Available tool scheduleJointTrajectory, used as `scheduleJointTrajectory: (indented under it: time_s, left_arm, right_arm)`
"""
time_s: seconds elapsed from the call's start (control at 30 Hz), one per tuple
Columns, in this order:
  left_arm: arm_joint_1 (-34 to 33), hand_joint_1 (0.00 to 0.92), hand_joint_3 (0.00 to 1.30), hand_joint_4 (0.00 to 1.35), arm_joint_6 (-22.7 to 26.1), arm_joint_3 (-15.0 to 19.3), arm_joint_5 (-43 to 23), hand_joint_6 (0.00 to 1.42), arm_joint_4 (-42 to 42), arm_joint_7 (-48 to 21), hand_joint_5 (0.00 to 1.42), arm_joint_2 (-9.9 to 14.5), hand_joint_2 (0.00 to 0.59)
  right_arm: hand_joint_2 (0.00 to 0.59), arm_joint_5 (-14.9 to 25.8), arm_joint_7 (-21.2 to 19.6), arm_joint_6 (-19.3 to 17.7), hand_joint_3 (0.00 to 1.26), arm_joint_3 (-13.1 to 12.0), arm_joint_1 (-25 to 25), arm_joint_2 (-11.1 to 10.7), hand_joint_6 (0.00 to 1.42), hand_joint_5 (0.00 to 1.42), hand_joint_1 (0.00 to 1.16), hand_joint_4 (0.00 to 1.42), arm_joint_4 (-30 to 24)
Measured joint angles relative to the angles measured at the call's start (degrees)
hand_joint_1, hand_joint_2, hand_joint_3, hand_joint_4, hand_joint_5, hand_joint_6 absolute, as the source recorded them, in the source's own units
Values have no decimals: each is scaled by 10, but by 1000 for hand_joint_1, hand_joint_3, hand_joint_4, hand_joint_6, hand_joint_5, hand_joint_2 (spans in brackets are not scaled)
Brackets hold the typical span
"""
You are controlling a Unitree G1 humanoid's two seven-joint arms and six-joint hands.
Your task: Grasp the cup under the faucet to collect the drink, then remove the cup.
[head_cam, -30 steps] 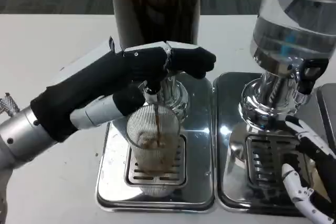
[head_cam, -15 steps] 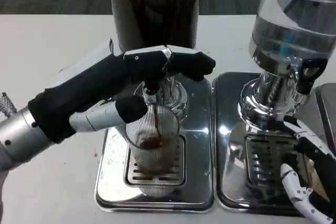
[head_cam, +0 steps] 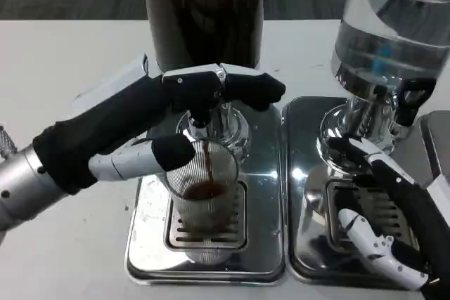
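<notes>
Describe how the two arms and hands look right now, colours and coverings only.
The left arm has a silver forearm with a black sleeve running to the left hand, whose fingers are black with white edging and a white thumb segment. The right hand has black fingers with white shells.

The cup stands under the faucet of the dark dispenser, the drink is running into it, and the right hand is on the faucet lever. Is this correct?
Not quite: the head view shows the left hand on the faucet lever, not the right. The right hand is over the clear dispenser's tray. The cup and the running drink are as you say.
</notes>
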Motion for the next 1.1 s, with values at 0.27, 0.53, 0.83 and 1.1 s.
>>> scheduleJointTrajectory:
  time_s: [0.27, 0.53, 0.83, 1.1]
  left_arm:
    - [2, 0, 291, 249, -5, -5, 5, 172, 0, 14, 277, 0, 67]
    - [2, 0, 291, 256, -7, -5, 7, 171, 0, 19, 277, 0, 74]
    - [6, 0, 291, 259, -8, -6, 7, 171, -2, 23, 282, 0, 80]
    - [9, 0, 297, 269, -8, -6, 8, 171, -4, 28, 288, 0, 89]
  right_arm:
    - [334, 31, 34, 8, 162, 5, -22, -3, 286, 169, 527, 110, 1]
    - [294, 81, 102, 24, 137, 24, -73, -23, 285, 158, 515, 88, 23]
    - [252, 104, 140, 47, 45, 36, -105, -32, 271, 116, 490, 27, 39]
    - [218, 123, 180, 78, 0, 52, -137, -48, 222, 28, 492, 0, 41]
